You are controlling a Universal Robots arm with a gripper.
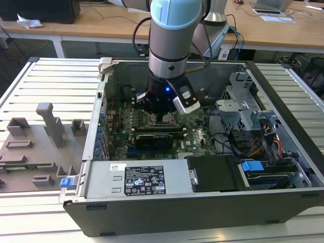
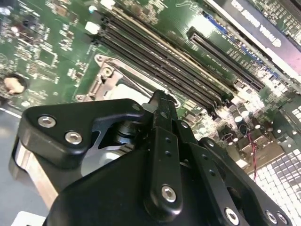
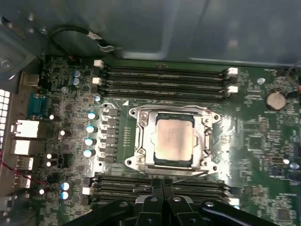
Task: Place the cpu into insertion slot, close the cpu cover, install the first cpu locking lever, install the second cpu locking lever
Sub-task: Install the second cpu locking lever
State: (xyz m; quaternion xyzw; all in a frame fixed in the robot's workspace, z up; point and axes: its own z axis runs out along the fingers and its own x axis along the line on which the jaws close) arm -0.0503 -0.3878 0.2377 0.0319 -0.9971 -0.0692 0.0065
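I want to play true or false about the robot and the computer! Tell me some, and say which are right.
1. The cpu sits in the insertion slot. True.
2. The cpu cover lies flat around the chip. True.
3. The gripper carries the chip. False: the chip lies in the socket, apart from the gripper.
4. The computer case has its side closed. False: it is open, with the arm reaching inside.
5. The memory slots run along two sides of the socket. True.
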